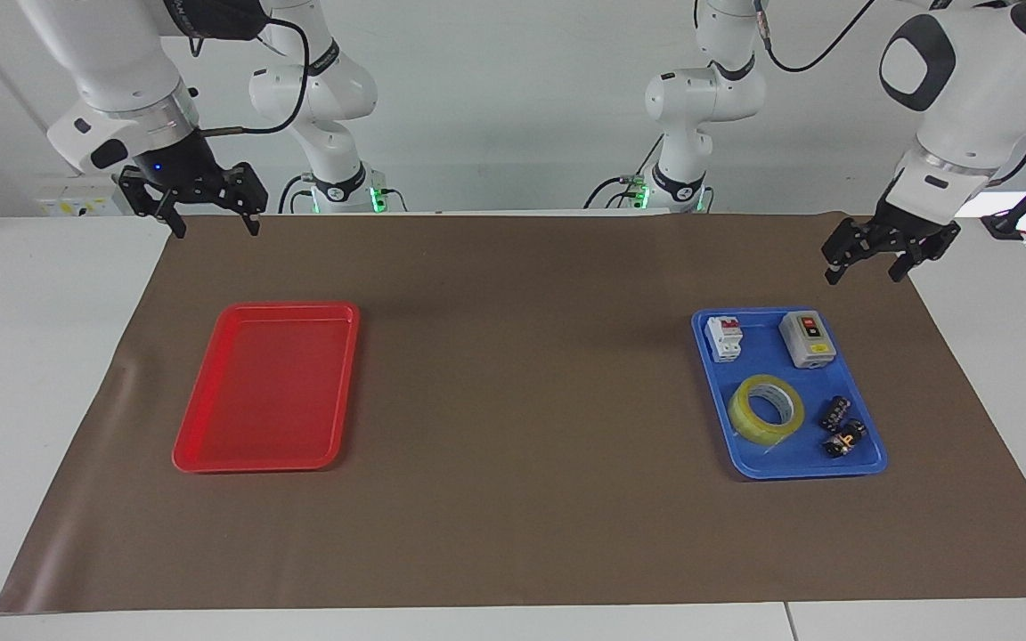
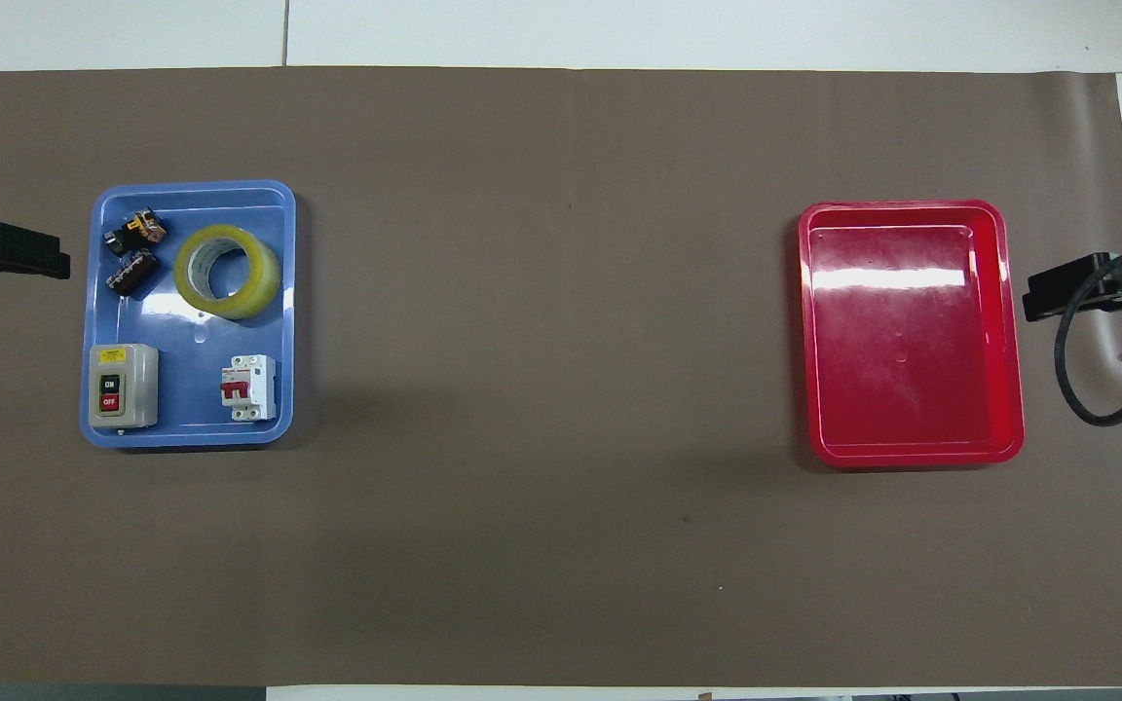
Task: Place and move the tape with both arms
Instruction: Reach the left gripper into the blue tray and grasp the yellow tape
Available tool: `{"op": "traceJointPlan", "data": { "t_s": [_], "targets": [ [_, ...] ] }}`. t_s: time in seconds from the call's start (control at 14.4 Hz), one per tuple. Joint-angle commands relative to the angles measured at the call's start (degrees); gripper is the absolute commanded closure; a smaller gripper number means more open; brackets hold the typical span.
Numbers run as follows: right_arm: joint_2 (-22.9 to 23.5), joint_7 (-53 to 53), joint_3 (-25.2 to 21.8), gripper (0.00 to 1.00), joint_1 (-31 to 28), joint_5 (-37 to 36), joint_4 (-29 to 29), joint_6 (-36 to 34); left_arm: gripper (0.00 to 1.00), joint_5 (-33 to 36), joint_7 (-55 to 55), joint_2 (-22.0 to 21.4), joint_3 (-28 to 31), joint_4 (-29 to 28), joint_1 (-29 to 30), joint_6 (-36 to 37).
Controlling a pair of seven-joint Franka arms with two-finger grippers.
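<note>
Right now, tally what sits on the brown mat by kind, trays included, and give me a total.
Trays: 2, the blue tray and the red tray
Tape rolls: 1, the tape
Switch boxes: 1, the grey switch box
Circuit breakers: 1, the white breaker
Small black parts: 2
Total: 7

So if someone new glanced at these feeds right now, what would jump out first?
Two bright trays on the brown mat: an empty red tray toward the right arm's end and a blue tray toward the left arm's end. In the blue tray lies the yellow tape among small electrical parts. The left gripper hangs open near the blue tray; the right gripper waits open by the red tray.
</note>
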State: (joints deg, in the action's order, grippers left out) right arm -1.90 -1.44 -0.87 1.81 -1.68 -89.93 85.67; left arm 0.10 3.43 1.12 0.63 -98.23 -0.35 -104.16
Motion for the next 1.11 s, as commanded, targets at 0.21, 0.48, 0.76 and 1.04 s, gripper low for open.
{"op": "traceJointPlan", "data": {
  "t_s": [0.21,0.48,0.76,1.04],
  "targets": [
    [-0.47,-0.76,0.34,0.00,-0.84,-0.16,-0.42,0.11,0.00,-1.06,0.44,8.09,0.25,-4.95,-0.44,-13.94],
    [-0.47,-0.76,0.34,0.00,-0.84,-0.16,-0.42,0.03,0.00,-1.06,-0.09,11.01,0.25,-10.48,-0.71,-25.72],
    [-0.47,-0.76,0.34,0.00,-0.84,-0.16,-0.42,0.11,0.00,-1.15,-3.25,13.20,0.25,-14.09,-1.67,-32.33],
    [-0.47,-0.76,0.34,0.00,-0.84,-0.16,-0.42,0.11,0.01,-1.06,-3.34,13.47,0.25,-17.95,-1.15,-36.54]
  ]
}}
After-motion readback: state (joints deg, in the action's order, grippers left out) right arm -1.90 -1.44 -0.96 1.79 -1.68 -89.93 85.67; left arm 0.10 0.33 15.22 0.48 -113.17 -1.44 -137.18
